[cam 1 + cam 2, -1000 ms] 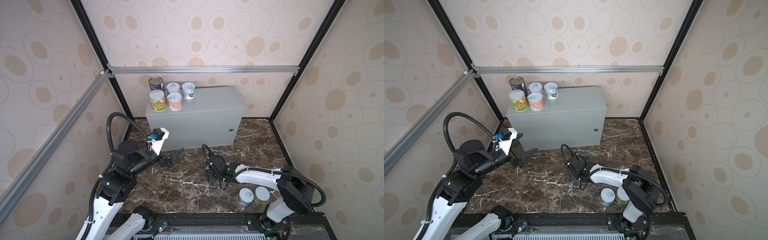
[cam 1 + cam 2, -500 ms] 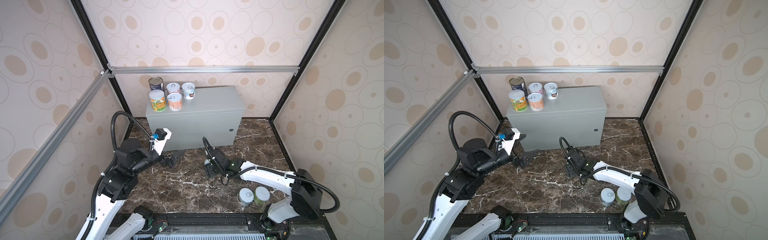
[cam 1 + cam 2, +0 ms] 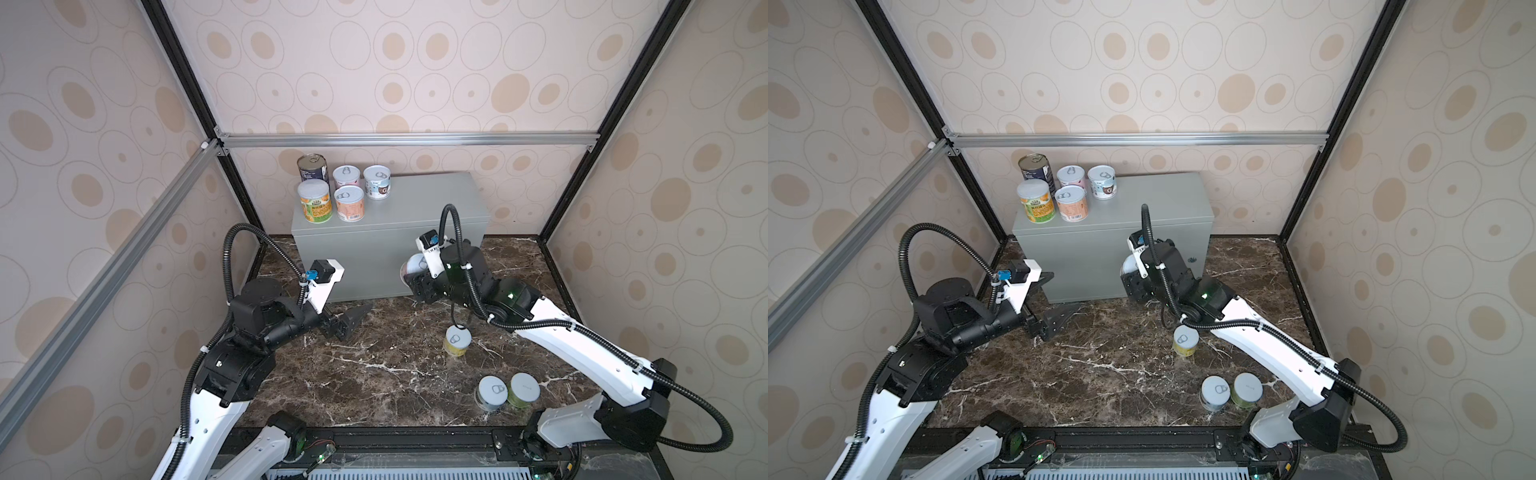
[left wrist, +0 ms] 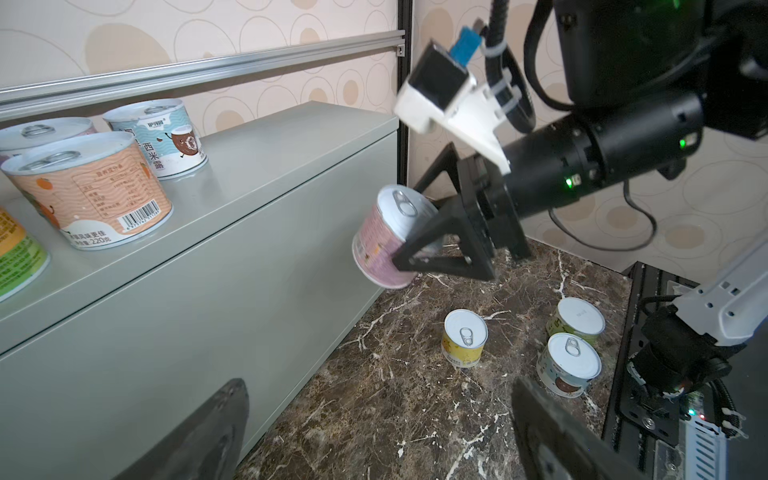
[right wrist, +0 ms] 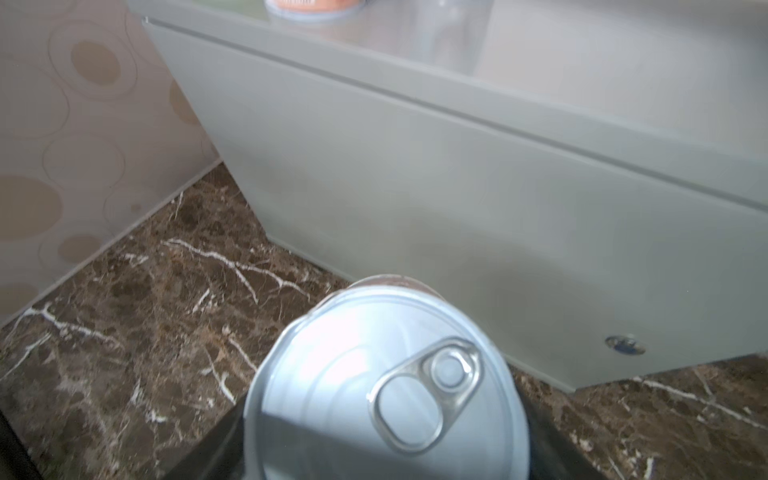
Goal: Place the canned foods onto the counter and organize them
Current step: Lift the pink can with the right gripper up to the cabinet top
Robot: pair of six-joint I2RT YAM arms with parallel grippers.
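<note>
Left wrist view: right gripper (image 4: 405,232) clenches the tilted pink can (image 4: 380,239) below the front lip of the counter (image 4: 291,137); left gripper (image 3: 352,322) gapes, farther off.

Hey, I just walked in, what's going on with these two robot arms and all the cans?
Cans are being moved from the marble surface up onto the grey metal box. The right gripper holds a pink-labelled can, tilted, in the air in front of the box. The left gripper is open and empty, raised near the box front. Five cans stand clustered at one end of the box top. A yellow can, a pale-labelled can and a green can wait on the marble.
</note>
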